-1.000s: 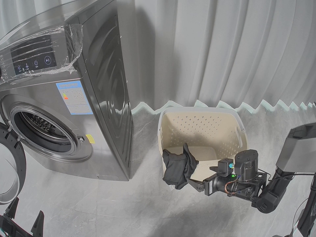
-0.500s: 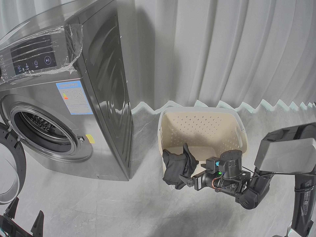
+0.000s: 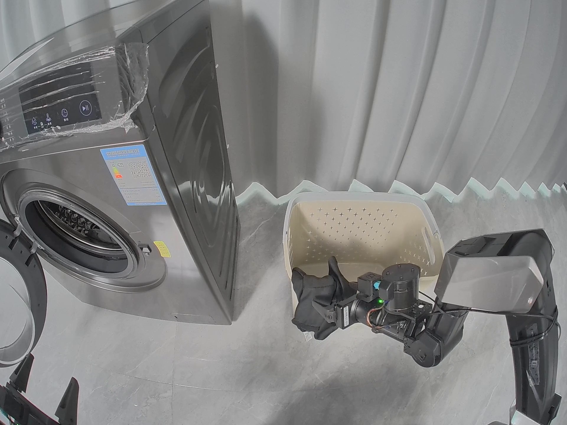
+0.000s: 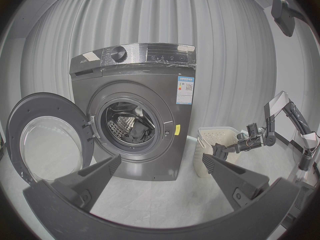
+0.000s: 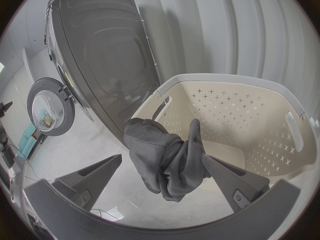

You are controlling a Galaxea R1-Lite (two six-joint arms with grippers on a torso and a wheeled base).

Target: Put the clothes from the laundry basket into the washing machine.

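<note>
The dark garment [image 3: 316, 302] hangs over the laundry basket [image 3: 360, 198] rim, lower centre of the head view; my right gripper [image 5: 160, 160] spreads wide around it, not clenched; my left gripper [image 4: 161, 158] gapes empty, lower left, below the washing machine [image 3: 177, 149].

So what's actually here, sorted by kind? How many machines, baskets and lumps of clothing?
Washer: 1
Basket: 1
Dark clothes bundles: 2 (rim bundle draped over the basket's edge, drum bundle inside the washer)
Total: 4
</note>
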